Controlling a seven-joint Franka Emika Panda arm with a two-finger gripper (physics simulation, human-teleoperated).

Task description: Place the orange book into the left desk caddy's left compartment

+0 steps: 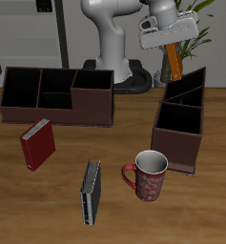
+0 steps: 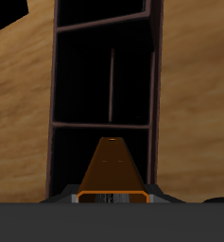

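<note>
While fingers (image 1: 167,45) clamp orange book (image 1: 173,63) upright above left desk caddy (image 1: 178,122), thin edge aims into left compartment (image 2: 102,161).

gripper (image 1: 168,48) holds orange book (image 1: 174,62) in the air, above the back end of the left desk caddy (image 1: 179,124), over its left compartment (image 1: 188,91). Second caddy (image 1: 57,96) sits well apart across the table, red book (image 1: 37,143) just in front of it. Dark book (image 1: 91,192) and mug (image 1: 149,176) nearer the front edge, mug just beside the left desk caddy's front end.
</note>
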